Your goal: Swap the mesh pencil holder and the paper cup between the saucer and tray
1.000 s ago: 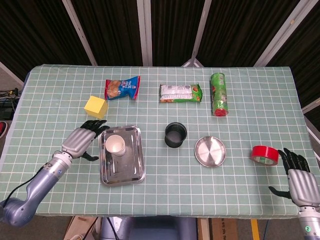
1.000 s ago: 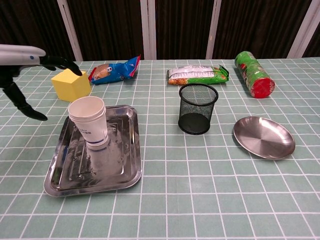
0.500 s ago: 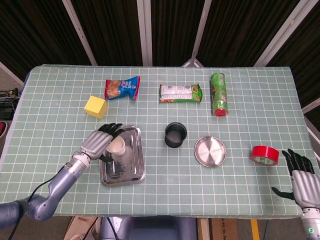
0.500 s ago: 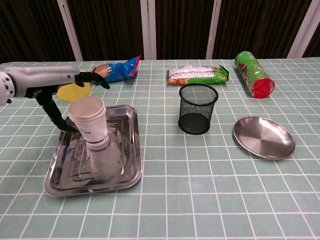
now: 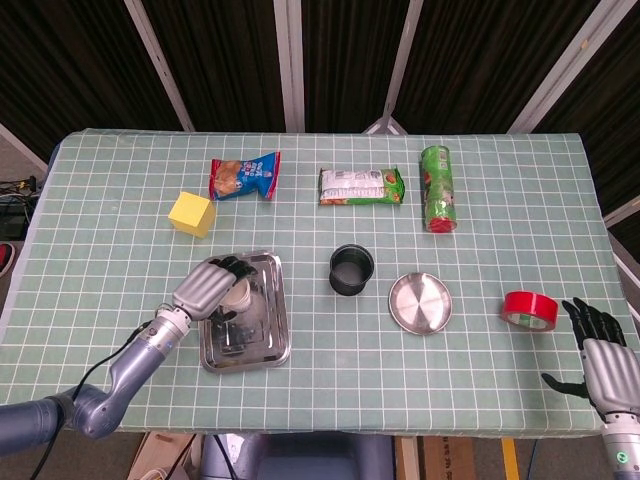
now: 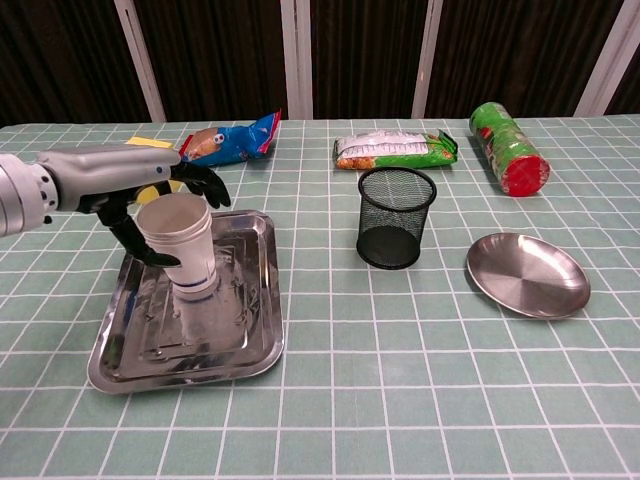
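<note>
A white paper cup [image 6: 180, 245] stands upright in the steel tray [image 6: 235, 330] at the left. My left hand [image 6: 150, 185] reaches around the cup [image 5: 238, 293], fingers spread behind its rim and thumb by its left side; a firm grip is not visible. In the head view the left hand [image 5: 205, 288] covers part of the cup over the tray [image 5: 258, 335]. The black mesh pencil holder [image 6: 396, 217] stands on the cloth between the tray and the empty steel saucer [image 6: 527, 275]. My right hand [image 5: 605, 362] rests open at the front right edge, holding nothing.
Along the back lie a yellow block [image 5: 192, 214], a blue snack bag [image 5: 244, 176], a green-white packet [image 5: 361, 186] and a green can [image 5: 436, 188] on its side. A red tape roll [image 5: 529, 310] sits left of my right hand.
My left hand moved right from beside the tray to the cup, and its fingers came around it. The cup has not moved. The right hand stayed nearly still.
</note>
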Robot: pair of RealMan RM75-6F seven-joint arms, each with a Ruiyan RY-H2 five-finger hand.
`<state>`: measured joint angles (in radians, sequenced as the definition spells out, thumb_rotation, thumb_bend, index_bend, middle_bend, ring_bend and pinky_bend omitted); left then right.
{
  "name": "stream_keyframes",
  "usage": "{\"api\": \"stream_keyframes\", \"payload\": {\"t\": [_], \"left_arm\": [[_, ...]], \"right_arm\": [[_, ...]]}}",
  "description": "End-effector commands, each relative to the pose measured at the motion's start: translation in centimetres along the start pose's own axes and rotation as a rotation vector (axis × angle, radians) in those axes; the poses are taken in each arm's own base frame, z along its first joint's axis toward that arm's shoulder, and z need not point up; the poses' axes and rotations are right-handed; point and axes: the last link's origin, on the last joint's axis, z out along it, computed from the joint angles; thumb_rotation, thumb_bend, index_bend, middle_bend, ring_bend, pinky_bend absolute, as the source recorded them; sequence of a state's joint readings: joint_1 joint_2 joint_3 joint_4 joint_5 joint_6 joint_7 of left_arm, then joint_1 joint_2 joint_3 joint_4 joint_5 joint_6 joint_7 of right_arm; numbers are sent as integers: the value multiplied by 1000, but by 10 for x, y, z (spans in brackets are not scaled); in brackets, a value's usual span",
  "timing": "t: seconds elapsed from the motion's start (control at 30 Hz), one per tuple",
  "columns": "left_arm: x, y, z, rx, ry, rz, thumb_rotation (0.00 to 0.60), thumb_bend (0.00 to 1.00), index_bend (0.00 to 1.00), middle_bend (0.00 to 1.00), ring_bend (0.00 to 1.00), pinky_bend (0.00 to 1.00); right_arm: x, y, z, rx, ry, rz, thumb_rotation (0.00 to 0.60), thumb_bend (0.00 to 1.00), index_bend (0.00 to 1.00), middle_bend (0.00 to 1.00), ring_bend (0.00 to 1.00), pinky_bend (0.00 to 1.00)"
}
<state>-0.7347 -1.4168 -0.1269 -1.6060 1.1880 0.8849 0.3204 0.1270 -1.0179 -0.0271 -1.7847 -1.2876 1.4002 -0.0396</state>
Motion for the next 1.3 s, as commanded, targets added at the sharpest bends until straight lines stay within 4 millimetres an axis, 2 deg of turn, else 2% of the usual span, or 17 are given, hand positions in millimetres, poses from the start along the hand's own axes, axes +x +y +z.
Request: {"api": "stream_keyframes", "payload": {"t": [0.03, 0.13, 0.3, 0.57, 0.7, 0.9, 1.07, 1.3], "left_arm": [[0, 0, 1, 0, 5, 4, 600, 428, 303, 286, 226, 365], [1, -1, 1, 0, 10, 11, 600, 466, 335, 318, 270, 406], [7, 3, -1, -14, 28, 7, 600, 478, 366, 349, 295, 419], [34, 22, -9, -62, 107, -35, 600, 475, 367, 341, 299, 421], [40, 46, -5, -112, 125, -74, 600, 469, 367, 341, 299, 421], [37, 95, 20, -198, 104, -78, 600, 465, 366, 322, 299, 421], [24, 131, 43, -223, 47, -44, 600, 461, 363, 315, 299, 420], [2, 170, 68, -227, -21, -65, 600, 440, 351, 296, 288, 412]], "right_arm": [[0, 0, 0, -1, 4, 7, 600, 0, 0, 0, 0, 0], [0, 1, 1, 0, 5, 14, 600, 0, 0, 0, 0, 0], [0, 3, 2, -7, 4, 19, 600, 0, 0, 0, 1, 0], [1, 5, 4, -13, 4, 33, 600, 0, 0, 0, 1, 0], [3, 7, 4, -16, 11, 44, 600, 0, 0, 0, 4, 0], [7, 12, 4, -31, 21, 62, 600, 0, 0, 0, 13, 0], [9, 16, 4, -44, 29, 69, 600, 0, 0, 0, 13, 0], [12, 19, 4, -46, 35, 80, 600, 0, 0, 0, 13, 0]]}}
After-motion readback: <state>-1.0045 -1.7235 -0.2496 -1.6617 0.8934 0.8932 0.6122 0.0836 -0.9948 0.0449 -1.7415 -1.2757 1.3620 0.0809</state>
